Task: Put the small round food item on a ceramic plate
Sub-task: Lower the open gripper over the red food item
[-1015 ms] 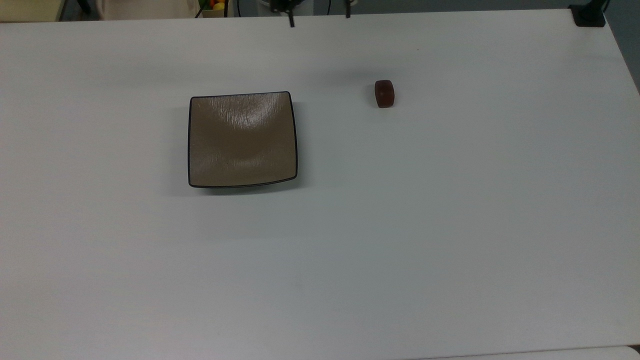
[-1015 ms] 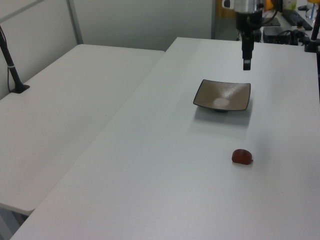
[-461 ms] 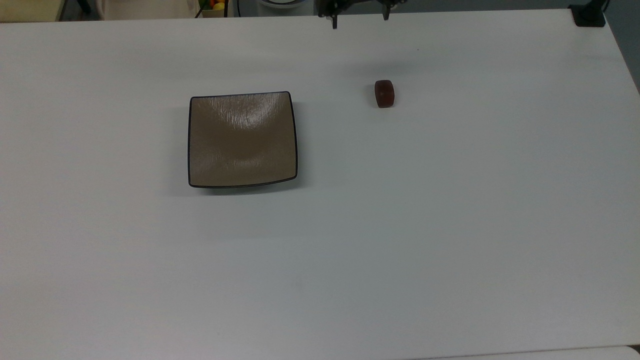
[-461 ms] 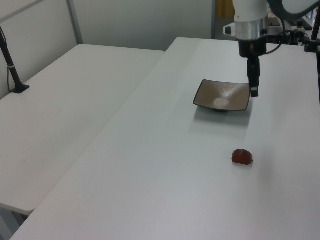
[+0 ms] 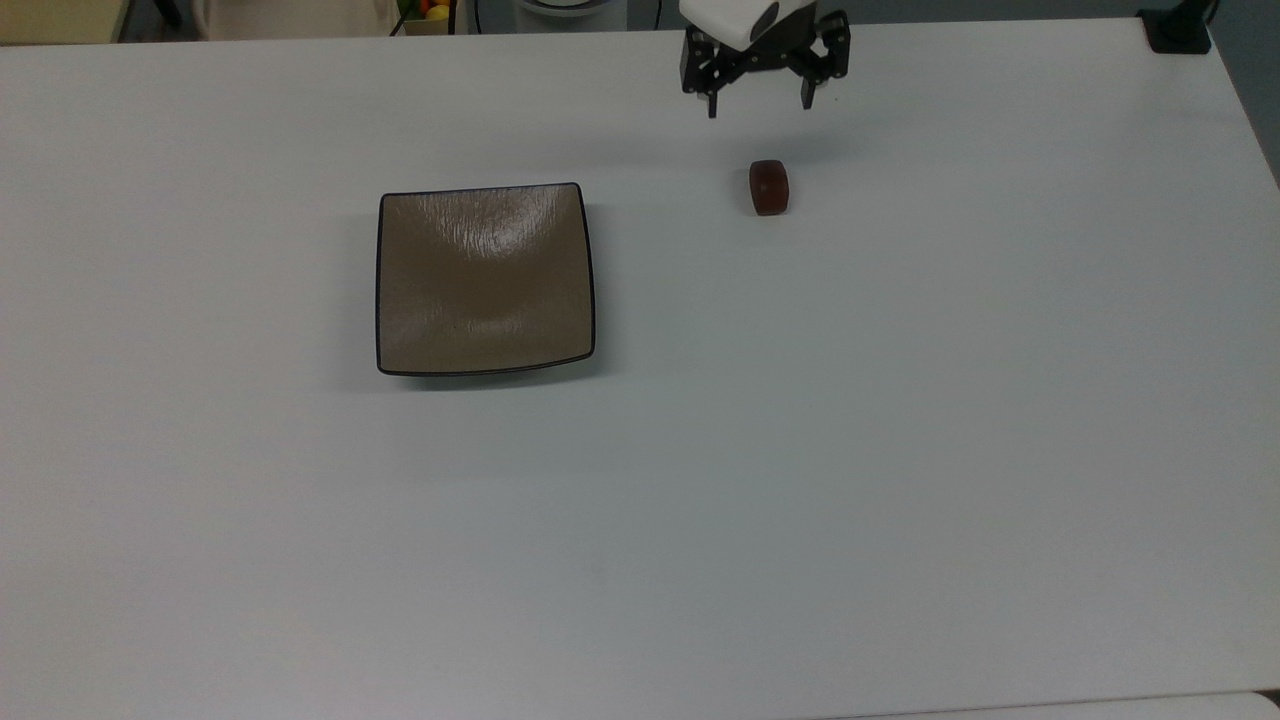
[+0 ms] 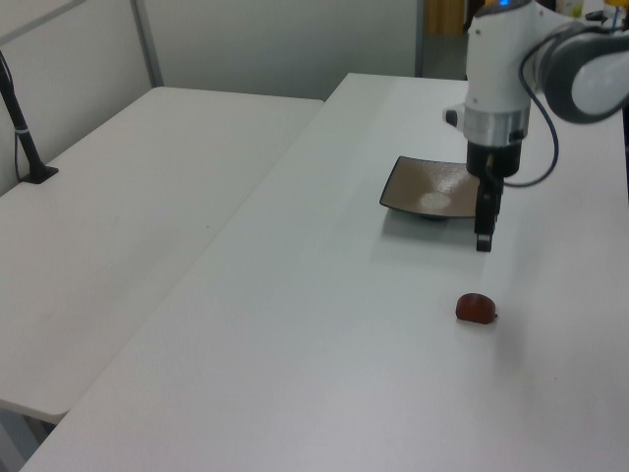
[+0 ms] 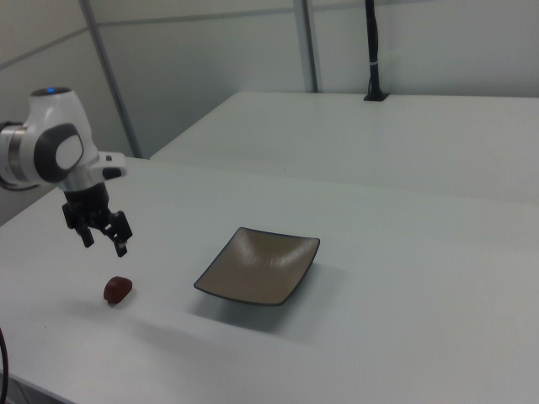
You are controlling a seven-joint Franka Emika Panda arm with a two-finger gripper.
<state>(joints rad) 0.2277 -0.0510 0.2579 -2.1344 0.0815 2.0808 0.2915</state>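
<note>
The small round food item (image 5: pixel 768 187) is a dark reddish-brown lump lying on the white table (image 5: pixel 900 450), well to the top view's right of the ceramic plate (image 5: pixel 485 280). The plate is square, tan-brown and glossy with a thin dark rim, and nothing lies on it. My gripper (image 5: pixel 760 108) hangs open above the table, just beyond the food item toward the top view's upper edge, its fingers spread wider than the lump. In the right view the gripper (image 7: pixel 104 246) hovers slightly above the food item (image 7: pixel 118 289), left of the plate (image 7: pixel 259 265). In the left view the gripper (image 6: pixel 483 241) is between the plate (image 6: pixel 432 187) and the food item (image 6: pixel 476 308).
A second white table (image 6: pixel 147 197) adjoins on the left view's left, with a black post (image 6: pixel 25 128) clamped to it. Another black clamp (image 5: pixel 1178 30) sits at the table's corner at the top view's upper right. Colourful objects (image 5: pixel 430 10) lie beyond the far edge.
The gripper has travelled from behind the plate toward the top view's right and come down, now standing just over the food item. Plate and food item have not moved.
</note>
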